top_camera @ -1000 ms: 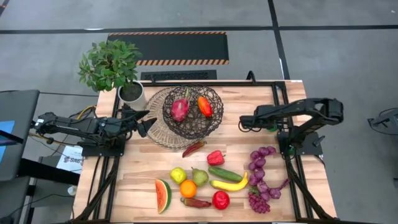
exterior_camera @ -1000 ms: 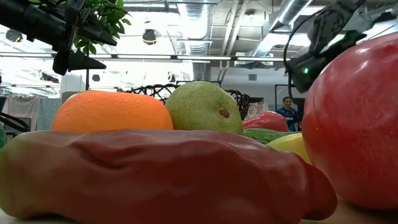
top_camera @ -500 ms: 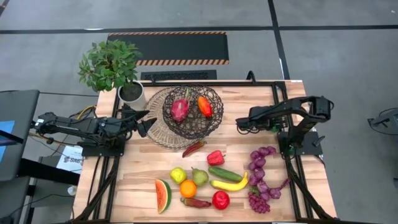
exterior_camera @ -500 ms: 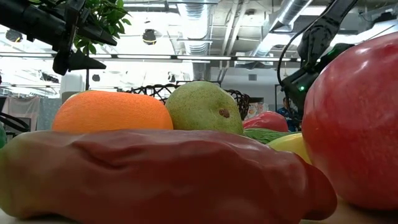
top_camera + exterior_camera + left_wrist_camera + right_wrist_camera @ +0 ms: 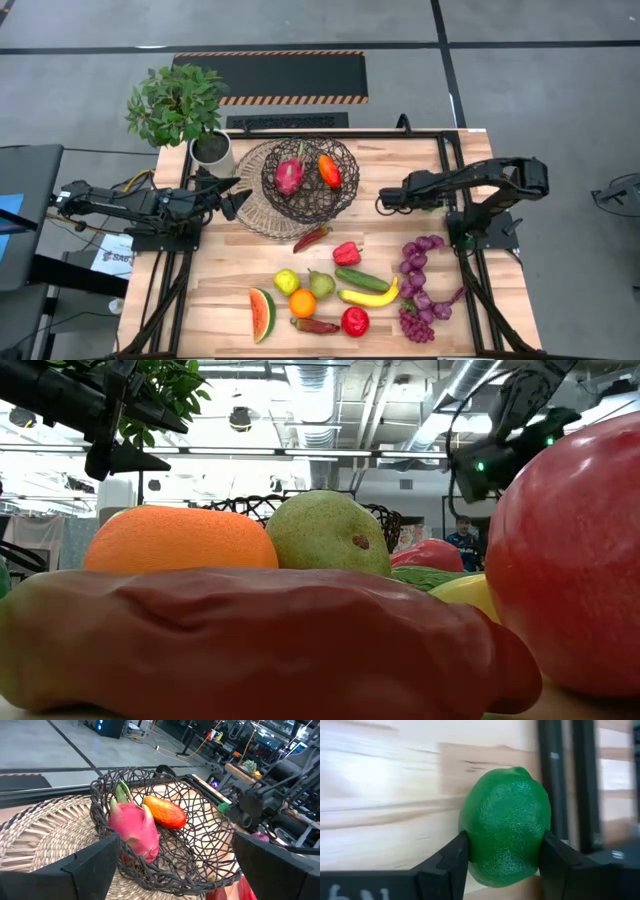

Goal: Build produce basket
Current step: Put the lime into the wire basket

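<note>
The dark wire basket (image 5: 310, 182) stands on a pale woven mat at the far middle of the table. It holds a pink dragon fruit (image 5: 289, 172) and an orange-red pepper (image 5: 329, 171). My right gripper (image 5: 381, 203) is to the right of the basket, shut on a green lime (image 5: 506, 840). My left gripper (image 5: 233, 198) is open and empty at the mat's left edge, facing the basket (image 5: 165, 845). The other produce lies on the near half of the table: watermelon slice (image 5: 262, 314), orange (image 5: 302, 302), pear (image 5: 320, 285), banana (image 5: 368, 297), cucumber (image 5: 361, 279), red apple (image 5: 354, 321) and grapes (image 5: 420, 285). My right gripper pinches the lime's two opposite sides (image 5: 470, 845) between its two fingers (image 5: 447, 862). The fingers come from the table's right, pointing toward the basket. The lime rests on the tabletop.
A potted plant (image 5: 178, 105) stands at the far left corner. A thin red chili (image 5: 311, 238) and a red pepper (image 5: 347, 253) lie just near of the basket. Black frame rails (image 5: 450, 160) run along the table's right side.
My right gripper has gone a little toward the basket with the lime held between its fingers, and its arm has shifted. My left arm has kept still.
</note>
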